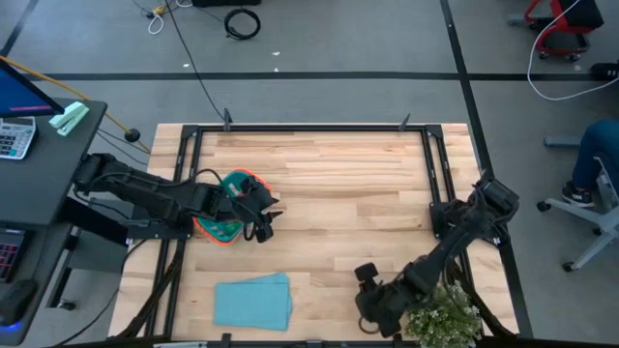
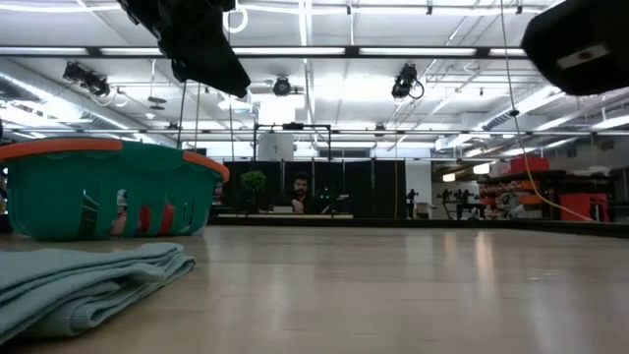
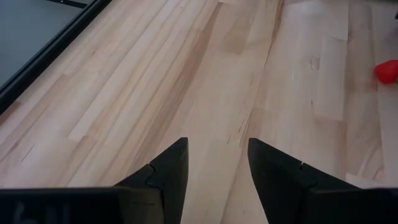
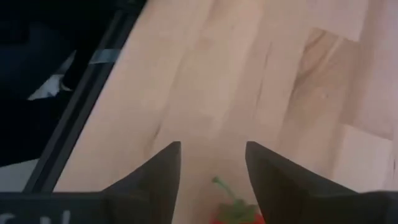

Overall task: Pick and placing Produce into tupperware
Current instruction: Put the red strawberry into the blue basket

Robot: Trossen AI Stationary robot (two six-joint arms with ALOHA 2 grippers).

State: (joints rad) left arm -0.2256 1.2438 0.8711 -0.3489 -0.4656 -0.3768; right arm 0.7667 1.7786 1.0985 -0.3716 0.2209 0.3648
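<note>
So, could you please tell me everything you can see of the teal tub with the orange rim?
The teal tub looks like plastic, with an orange rim and upright slots in its wall; through the slots, red and pale shapes show inside. It stands upright on the wooden table, near the table's left edge, beyond the folded light-blue cloth. From above, the left tool and its arm cover part of it, so only part of the rim shows. Whether the arm touches it cannot be told.

No readable text in any view.
The calculator (image 1: 14, 136) beside the counter (image 1: 329, 193) has keys too small to read, and the tupperware (image 2: 108, 187) shows only pale slot marks.
</note>
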